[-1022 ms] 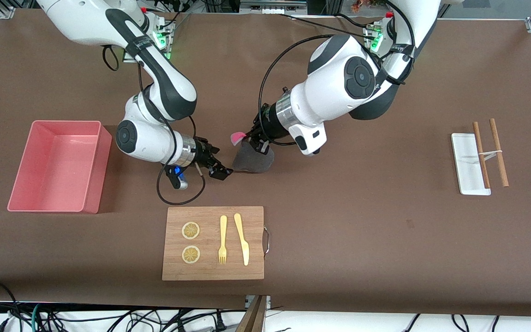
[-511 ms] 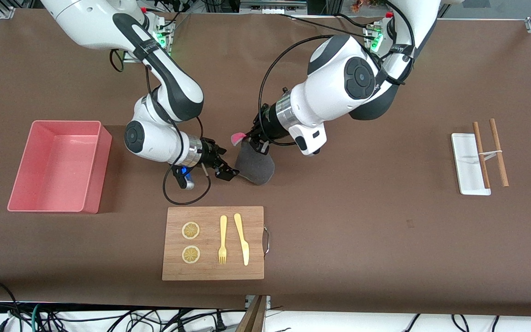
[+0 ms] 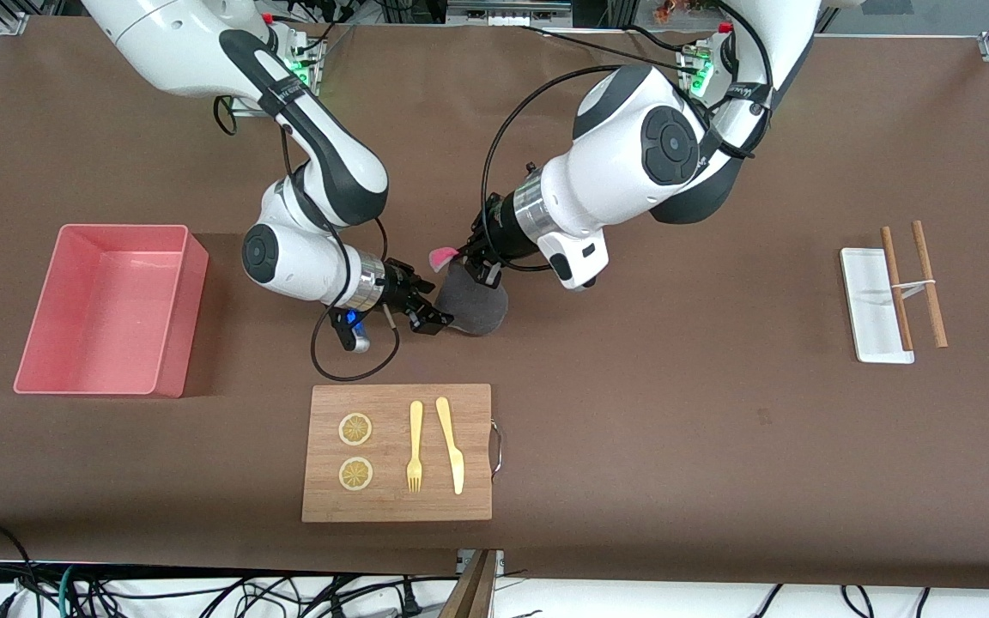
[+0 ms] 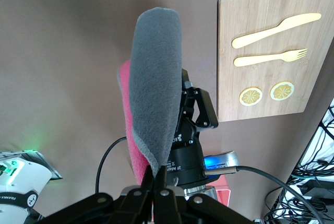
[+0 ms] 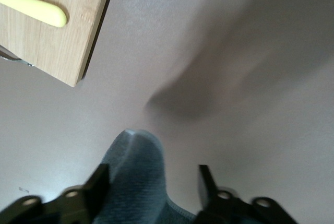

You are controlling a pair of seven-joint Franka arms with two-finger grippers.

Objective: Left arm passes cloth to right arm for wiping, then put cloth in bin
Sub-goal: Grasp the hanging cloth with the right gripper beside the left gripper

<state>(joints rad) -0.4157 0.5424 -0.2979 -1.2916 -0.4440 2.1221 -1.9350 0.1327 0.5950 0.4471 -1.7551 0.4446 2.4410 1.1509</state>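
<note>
Grey cloth (image 3: 471, 305) hung mid-table above cutting board (image 3: 397, 452), pinched by left gripper (image 3: 484, 269). Right gripper (image 3: 434, 322) fingers apart, straddling cloth's lower fold, not clamped. Soft, limp, light; best gripped on doubled fold.

The cloth (image 3: 475, 307) looks soft and fleecy, matt grey on one face, bright pink on the other, with a stitched hem. The bin (image 3: 108, 309) is smooth pink plastic with a slight sheen. The cutting board (image 3: 397, 452) is pale grained wood with a thin metal handle (image 3: 497, 447). The table (image 3: 675, 429) wears a matt brown covering.
</note>
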